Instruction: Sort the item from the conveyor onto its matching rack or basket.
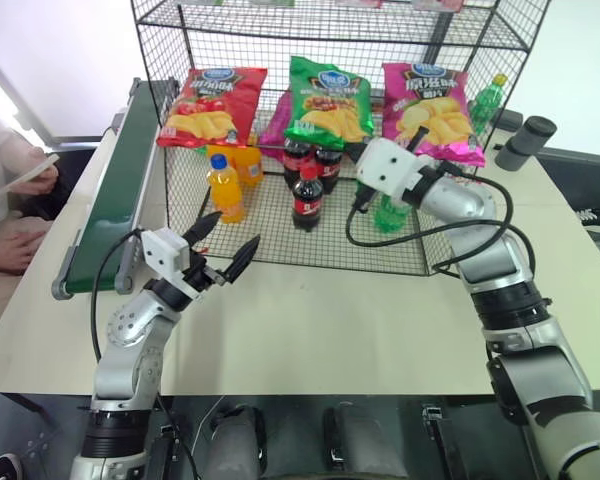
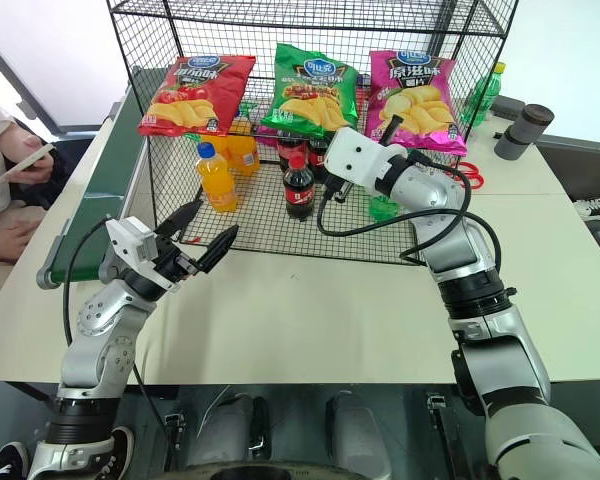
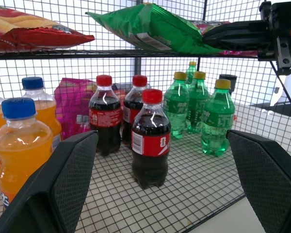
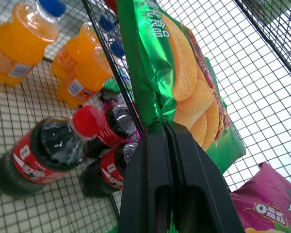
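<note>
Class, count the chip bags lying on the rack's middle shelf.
3: red bag on the robot's left, green bag in the middle, pink bag on the right. Another pink packet sits lower, behind the bottles.

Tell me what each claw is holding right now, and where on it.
Right claw is shut on the green bag, pinching its bottom edge as it lies on the rack shelf. Left claw is open, holding nothing.

Pale cream tabletop (image 1: 310, 330) underfoot of everything, white wall (image 1: 60, 60) up at eleven o'clock. Seated person (image 1: 5, 215) over at nine o'clock, dark cylinders (image 1: 525, 140) at two o'clock, bright even light throughout.
</note>
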Controlling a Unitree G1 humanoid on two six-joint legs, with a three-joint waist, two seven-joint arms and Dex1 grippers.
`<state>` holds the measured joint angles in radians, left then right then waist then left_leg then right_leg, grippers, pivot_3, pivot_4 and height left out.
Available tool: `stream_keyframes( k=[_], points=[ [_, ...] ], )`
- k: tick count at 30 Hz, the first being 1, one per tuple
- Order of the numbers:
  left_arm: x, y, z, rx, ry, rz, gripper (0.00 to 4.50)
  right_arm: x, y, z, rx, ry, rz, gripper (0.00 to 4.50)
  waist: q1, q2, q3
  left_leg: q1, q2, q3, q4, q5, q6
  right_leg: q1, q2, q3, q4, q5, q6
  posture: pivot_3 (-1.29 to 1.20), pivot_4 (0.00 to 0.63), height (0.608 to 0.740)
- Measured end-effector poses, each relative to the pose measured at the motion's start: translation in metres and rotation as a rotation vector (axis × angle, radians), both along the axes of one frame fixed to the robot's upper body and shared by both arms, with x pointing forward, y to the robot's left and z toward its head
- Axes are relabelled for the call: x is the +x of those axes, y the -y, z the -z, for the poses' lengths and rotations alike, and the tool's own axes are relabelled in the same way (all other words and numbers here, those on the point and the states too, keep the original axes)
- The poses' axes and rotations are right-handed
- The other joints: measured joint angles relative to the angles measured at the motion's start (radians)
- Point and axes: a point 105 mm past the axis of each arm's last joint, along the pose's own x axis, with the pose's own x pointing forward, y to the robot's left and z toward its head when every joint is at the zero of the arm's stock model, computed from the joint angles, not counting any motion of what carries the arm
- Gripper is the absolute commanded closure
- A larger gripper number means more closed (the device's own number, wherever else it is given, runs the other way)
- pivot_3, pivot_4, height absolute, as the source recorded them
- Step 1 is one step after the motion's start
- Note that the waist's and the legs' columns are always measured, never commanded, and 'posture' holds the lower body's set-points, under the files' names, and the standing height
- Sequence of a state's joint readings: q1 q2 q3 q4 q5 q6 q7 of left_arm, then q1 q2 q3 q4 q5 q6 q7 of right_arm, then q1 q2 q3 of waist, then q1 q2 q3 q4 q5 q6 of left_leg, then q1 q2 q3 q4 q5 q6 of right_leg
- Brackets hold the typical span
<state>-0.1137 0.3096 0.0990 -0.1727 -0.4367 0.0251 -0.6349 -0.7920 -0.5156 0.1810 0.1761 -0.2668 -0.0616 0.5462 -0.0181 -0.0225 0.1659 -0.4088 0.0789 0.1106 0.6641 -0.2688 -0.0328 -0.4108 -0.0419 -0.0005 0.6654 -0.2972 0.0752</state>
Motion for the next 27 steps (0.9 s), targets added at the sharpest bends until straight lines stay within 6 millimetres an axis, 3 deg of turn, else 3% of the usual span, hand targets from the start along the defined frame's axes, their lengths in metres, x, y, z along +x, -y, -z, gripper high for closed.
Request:
stream_keyframes(
  k=[8,11,15,23,27],
  points=[
    [0.0,0.001,0.0,-0.001,-0.004,-0.001,0.0,0.008,0.001,-0.01,-0.024,0.073,0.007,4.43,0.0,0.0,0.0,0.0,0.0,0.0,0.0,0.0,0.0,0.0,0.0,0.0,0.0,0.0,0.0,0.0,0.15,0.74],
    [0.0,0.002,-0.001,0.0,0.002,0.001,0.0,0.009,0.002,-0.008,-0.021,0.065,0.009,3.59,0.0,0.0,0.0,0.0,0.0,0.0,0.0,0.0,0.0,0.0,0.0,0.0,0.0,0.0,0.0,0.0,0.15,0.74],
    [-0.001,0.003,-0.003,0.002,0.01,0.004,0.0,0.008,0.002,-0.007,-0.012,0.059,0.0,1.83,0.001,0.0,0.0,0.0,0.0,0.0,0.0,0.0,0.0,0.0,0.0,0.0,0.0,0.0,0.0,0.0,0.15,0.74],
    [-0.002,0.003,-0.003,0.002,0.008,0.007,0.0,-0.023,0.002,-0.006,0.107,-0.015,-0.146,1.83,0.003,0.0,0.0,0.0,0.0,-0.001,0.0,0.0,0.0,0.001,0.0,0.0,0.0,0.0,0.0,0.0,0.15,0.74],
    [0.001,0.003,0.0,-0.035,-0.044,0.011,0.0,-0.048,0.009,-0.015,0.295,-0.08,-0.236,1.83,0.005,0.0,0.0,0.0,0.0,-0.002,0.0,0.0,0.0,0.001,-0.001,0.0,0.0,0.0,0.0,0.0,0.15,0.74]
  ],
)
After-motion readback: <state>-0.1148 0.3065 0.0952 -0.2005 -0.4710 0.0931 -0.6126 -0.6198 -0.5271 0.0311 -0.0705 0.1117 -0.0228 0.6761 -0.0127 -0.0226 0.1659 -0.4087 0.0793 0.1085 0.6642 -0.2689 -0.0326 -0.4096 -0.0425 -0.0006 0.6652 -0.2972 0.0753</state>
